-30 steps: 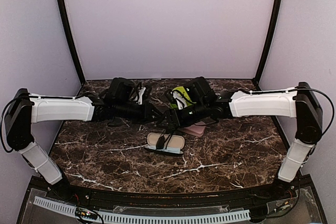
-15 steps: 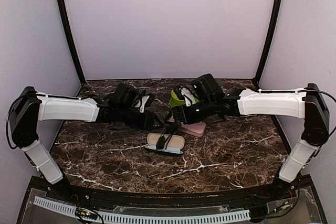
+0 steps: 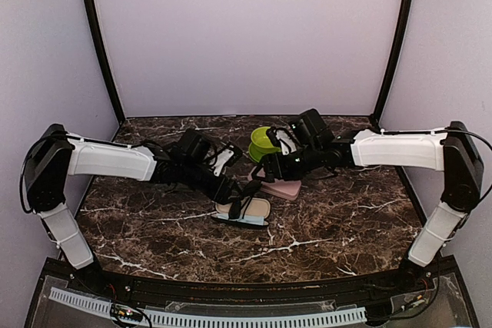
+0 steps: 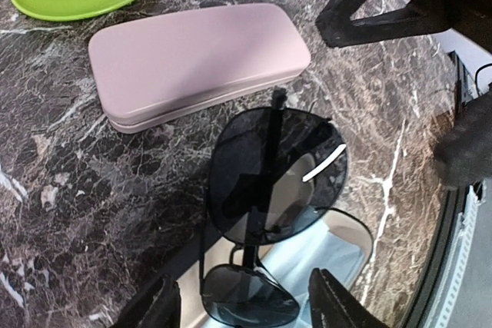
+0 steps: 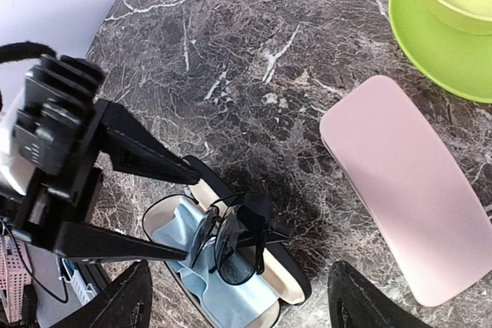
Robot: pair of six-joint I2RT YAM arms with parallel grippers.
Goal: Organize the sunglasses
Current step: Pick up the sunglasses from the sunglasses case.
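Closest to the arms' bases, an open case (image 3: 259,207) lies on the dark marble surface (image 3: 154,228). It has a black shell and a pale lining, with a blue cloth (image 5: 178,230) inside. The black sunglasses (image 5: 232,242), thin-framed with dark lenses and folded, rest in this case on the cloth, tilted rather than flat.

The left tool (image 5: 188,214) reaches in from the left and hovers just over the case's left end. Its two fingers stand apart with their tips beside the glasses, and nothing is clamped between them. From the left wrist camera, the glasses fill the space just ahead of those parted fingers (image 4: 157,311).

Just behind the open case lies a closed pink case (image 3: 283,188), near it but not touching. The right tool (image 3: 264,173) hangs over the pink case's left end. Its fingers (image 5: 123,303) are spread wide and hold nothing.

Farthest back, just beyond the pink case, a lime green bowl (image 3: 264,138) sits on a matching plate (image 5: 430,36).
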